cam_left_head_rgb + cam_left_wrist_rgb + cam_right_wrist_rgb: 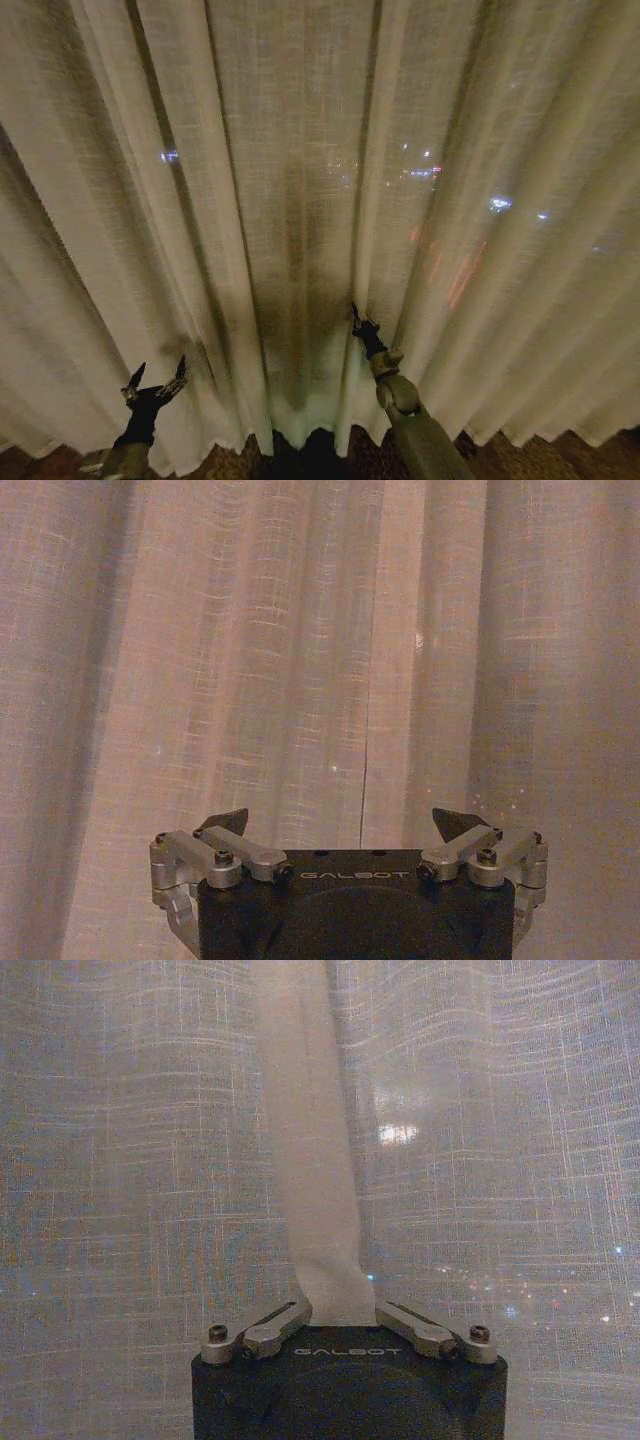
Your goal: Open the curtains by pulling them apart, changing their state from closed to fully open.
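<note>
The sheer cream curtains hang closed across the whole head view in soft vertical pleats. My right gripper is at the middle seam. In the right wrist view it is shut on a narrow fold of curtain that rises straight out of its jaws. My left gripper stands lower and to the left, just in front of the fabric. It is open with nothing between its fingertips, and the pleated curtain hangs close ahead of it.
Dark patterned carpet shows under the curtain hem, with a small dark gap at the middle seam. City lights glow through the fabric from a window behind.
</note>
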